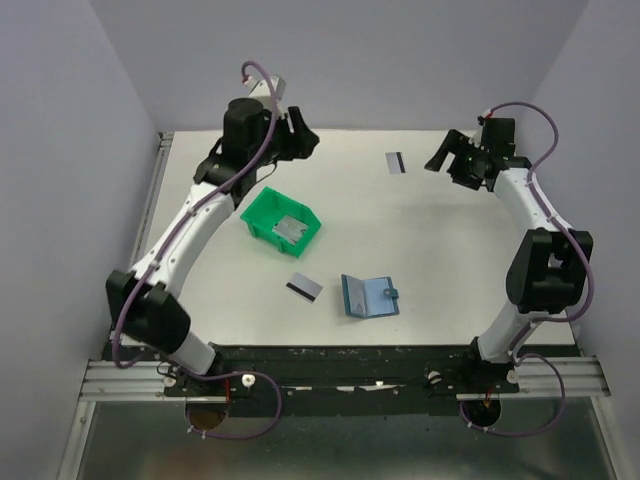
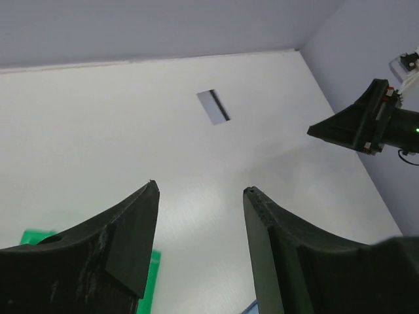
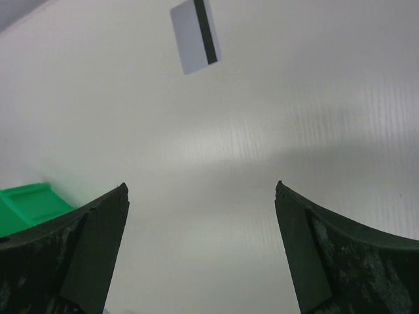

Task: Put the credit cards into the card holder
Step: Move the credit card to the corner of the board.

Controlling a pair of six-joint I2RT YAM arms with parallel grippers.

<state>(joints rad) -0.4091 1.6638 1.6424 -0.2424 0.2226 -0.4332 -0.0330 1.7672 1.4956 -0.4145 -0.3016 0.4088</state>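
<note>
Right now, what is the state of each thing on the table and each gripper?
Slate-blue folding card holder: open, flat.
Silvery striped card beside it: lying loose.
Far silvery striped card: lying loose.
Green plastic bin: upright, holds one grey card.
Left gripper: open, empty.
Right gripper: open, empty.

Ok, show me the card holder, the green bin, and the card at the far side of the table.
card holder [image 1: 376, 295], top view, on its lighter inside panel.
green bin [image 1: 260, 214], top view, on its left wall.
far card [image 1: 396, 163], top view, on its grey face.
</note>
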